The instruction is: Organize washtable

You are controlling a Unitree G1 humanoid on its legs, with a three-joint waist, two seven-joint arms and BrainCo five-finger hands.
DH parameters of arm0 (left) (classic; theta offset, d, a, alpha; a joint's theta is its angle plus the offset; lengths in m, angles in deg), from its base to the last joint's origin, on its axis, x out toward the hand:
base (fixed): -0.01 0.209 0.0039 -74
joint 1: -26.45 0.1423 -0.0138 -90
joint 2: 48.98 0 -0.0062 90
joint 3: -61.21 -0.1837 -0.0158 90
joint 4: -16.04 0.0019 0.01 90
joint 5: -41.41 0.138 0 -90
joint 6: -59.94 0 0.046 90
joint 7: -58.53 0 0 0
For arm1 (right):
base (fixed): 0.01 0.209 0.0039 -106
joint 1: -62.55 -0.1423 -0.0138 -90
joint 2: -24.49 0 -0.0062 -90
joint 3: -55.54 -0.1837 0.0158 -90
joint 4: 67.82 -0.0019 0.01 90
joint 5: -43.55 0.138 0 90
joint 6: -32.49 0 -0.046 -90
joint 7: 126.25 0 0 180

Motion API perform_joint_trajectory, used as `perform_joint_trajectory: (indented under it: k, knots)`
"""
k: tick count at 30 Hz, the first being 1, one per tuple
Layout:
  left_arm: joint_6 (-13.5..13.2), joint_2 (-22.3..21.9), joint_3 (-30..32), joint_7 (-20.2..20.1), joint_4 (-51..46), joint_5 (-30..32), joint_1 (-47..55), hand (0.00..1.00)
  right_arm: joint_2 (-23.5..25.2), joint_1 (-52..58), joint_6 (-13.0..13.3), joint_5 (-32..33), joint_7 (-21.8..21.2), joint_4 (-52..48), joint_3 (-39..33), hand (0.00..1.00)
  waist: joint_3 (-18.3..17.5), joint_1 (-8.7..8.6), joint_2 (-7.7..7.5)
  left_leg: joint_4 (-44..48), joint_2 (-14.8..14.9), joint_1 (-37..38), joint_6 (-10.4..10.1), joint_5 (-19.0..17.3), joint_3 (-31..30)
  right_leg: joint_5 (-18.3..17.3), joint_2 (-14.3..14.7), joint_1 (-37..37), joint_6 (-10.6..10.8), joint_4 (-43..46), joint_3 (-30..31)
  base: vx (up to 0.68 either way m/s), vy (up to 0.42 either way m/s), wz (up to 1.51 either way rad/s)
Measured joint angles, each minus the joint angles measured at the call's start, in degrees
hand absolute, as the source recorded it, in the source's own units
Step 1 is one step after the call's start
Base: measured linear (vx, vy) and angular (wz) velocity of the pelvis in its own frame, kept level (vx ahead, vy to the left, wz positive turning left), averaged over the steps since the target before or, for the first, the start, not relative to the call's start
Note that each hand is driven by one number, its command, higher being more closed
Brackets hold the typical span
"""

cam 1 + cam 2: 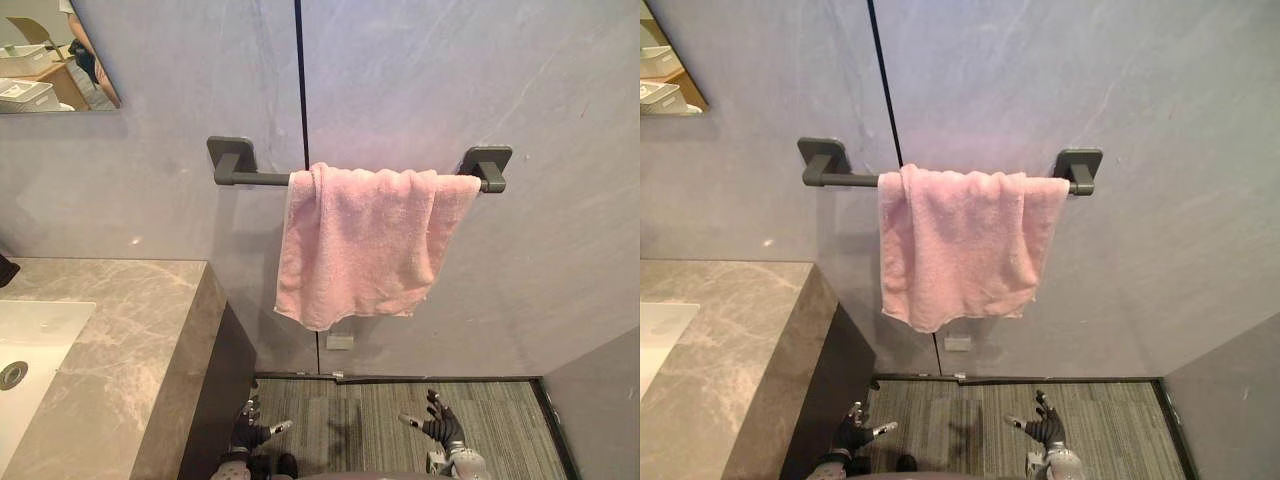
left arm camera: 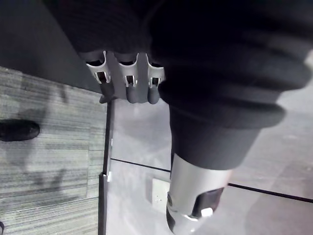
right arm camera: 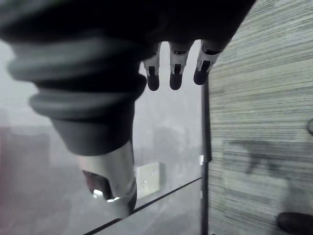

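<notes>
Low over the carpet (image 1: 370,425) my left hand (image 1: 248,430) and right hand (image 1: 442,428) hang well apart, fingers straight and spread, with nothing in either; each wrist view shows the same loose fingers in front of wall and floor.

Up on the wall the towel (image 1: 360,245) is draped over the bar (image 1: 262,179). Its long axis runs down the wall, and its folded top edge lies along the bar, which runs level from left to right. It sits toward the bar's right end, reaching the right bracket, and the left stretch of bar is bare. It is bunched at the fold. The bottom edge is uneven, dipping lowest at the left corner.

The towel is pink, soft terry. The bar is dark, squared metal on two blocky brackets. The wall is smooth grey stone panels with a thin dark seam running down behind the bar.

A small pale socket (image 1: 340,342) sits on the wall just below the towel. To my left stands the counter (image 1: 120,340), veined grey-brown stone with a dark side, holding a white sink (image 1: 45,330). A mirror (image 1: 50,60) shows at the upper left corner. The carpet is grey and ribbed.
</notes>
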Motion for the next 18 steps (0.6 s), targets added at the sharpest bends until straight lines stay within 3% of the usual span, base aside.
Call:
perform_joint_trajectory:
  k: [18]
  knots:
    - [0.22, 0.58, 2.33, 1.11, 9.94, 2.54, -3.97, 0.0, -0.01, -5.13, -0.13, 2.46, 1.38, 10.55, -1.09, 0.0, 0.58, -0.18, -0.08, -0.01, -0.05, 1.34, 0.02, -0.31, 0.85, -0.05, 0.04, 0.87, 0.07, 0.02, 0.87, -0.01, -0.004, -0.01]
